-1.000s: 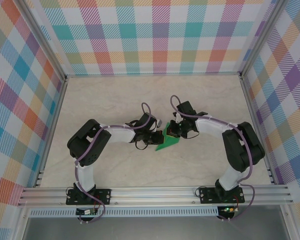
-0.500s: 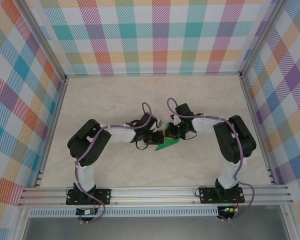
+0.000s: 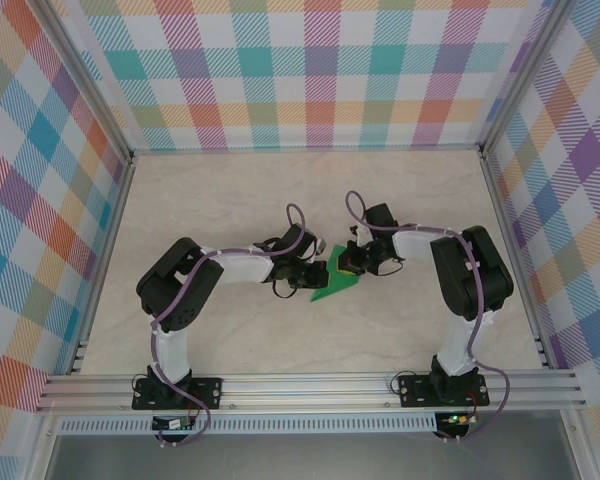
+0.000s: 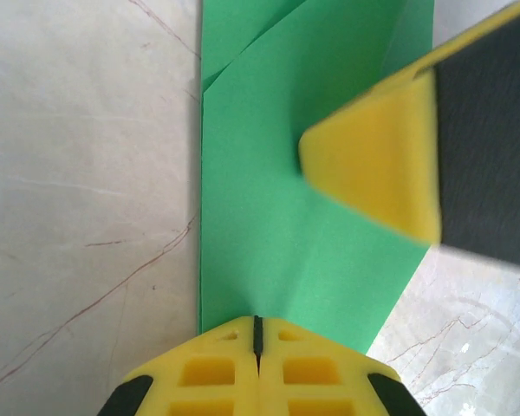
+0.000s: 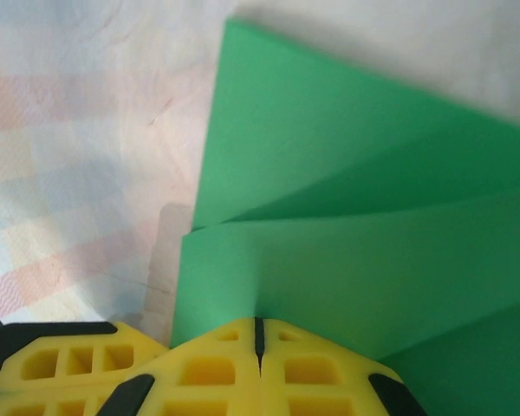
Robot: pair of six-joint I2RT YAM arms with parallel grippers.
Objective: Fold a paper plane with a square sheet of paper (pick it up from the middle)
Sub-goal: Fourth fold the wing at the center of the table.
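Observation:
The square sheet of paper (image 3: 337,287) is bright green and partly folded into a pointed wedge, lying mid-table between the two arms. My left gripper (image 3: 318,272) meets its left end, and my right gripper (image 3: 342,266) comes in from the right beside it. In the left wrist view the paper (image 4: 286,217) runs straight out from my shut left gripper (image 4: 257,322), with a yellow finger (image 4: 373,178) of the other gripper over it. From the right wrist, layered folds of the paper (image 5: 347,243) fan out from my shut right gripper (image 5: 258,325).
The pale marbled table (image 3: 230,200) is boxed in by checkered walls (image 3: 310,80) on three sides. An aluminium rail (image 3: 310,390) carrying both arm bases runs along the near edge. Bare table lies behind and to both sides of the paper.
The right arm's elbow has swung inward and its wrist shifted slightly. The left arm and the paper have stayed almost still. Both grippers stay shut.

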